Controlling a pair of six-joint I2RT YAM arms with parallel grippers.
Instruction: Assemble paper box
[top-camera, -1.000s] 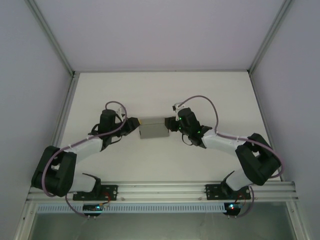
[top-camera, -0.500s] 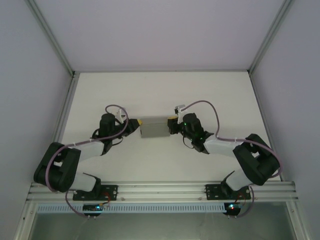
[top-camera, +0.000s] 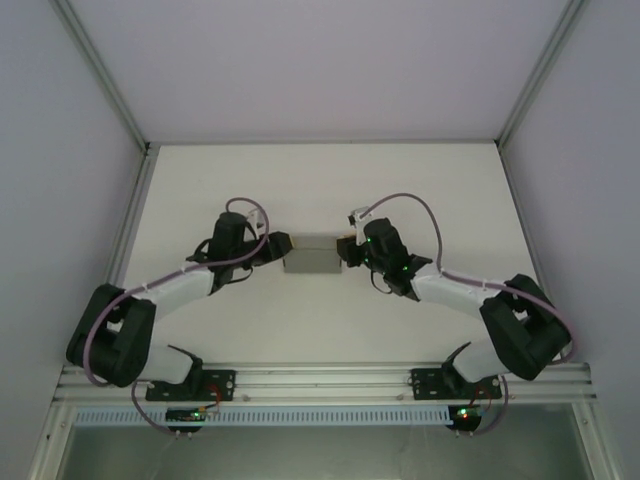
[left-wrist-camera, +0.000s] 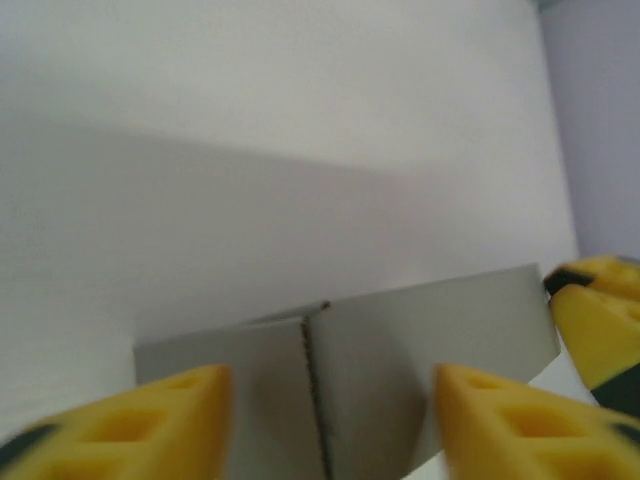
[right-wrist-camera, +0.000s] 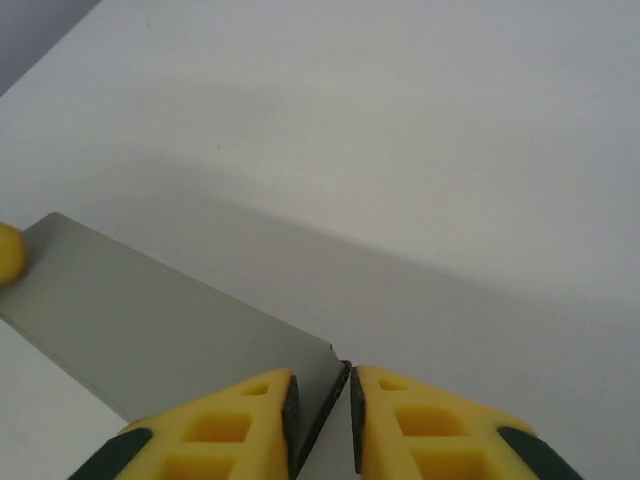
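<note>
The paper box (top-camera: 312, 255) lay on the white desk (top-camera: 320, 180) directly between the two arms. Its long axis ran left to right, so each short end faced one hand. The left hand (top-camera: 274, 247) sat at the box's left end and the right hand (top-camera: 346, 249) at its right end. Both looked about equally close, touching or nearly touching the card. Any coming fold or press would probably have had to work inward along that axis, one hand bracing against the other.

In the left wrist view the left hand's jaws stood wide apart. Its yellow fingers (left-wrist-camera: 170, 420) flanked a low grey wall of card without visibly touching it. A vertical crease (left-wrist-camera: 315, 400) (ragged, like a perforated score) split that wall almost midway between them.

In the right wrist view the right hand's jaws were drawn nearly together, astride the thin edge at the box's near corner. Whether they actually pinched the card could not be told, since a sliver of gap showed beside it.

The card was plain matte grey, thin and flat-faced, with crisp cut edges. It would likely have bent easily at the scores and dented under a hard squeeze. The fingers were moulded yellow plastic with recessed pockets, and the desk was smooth and white.
</note>
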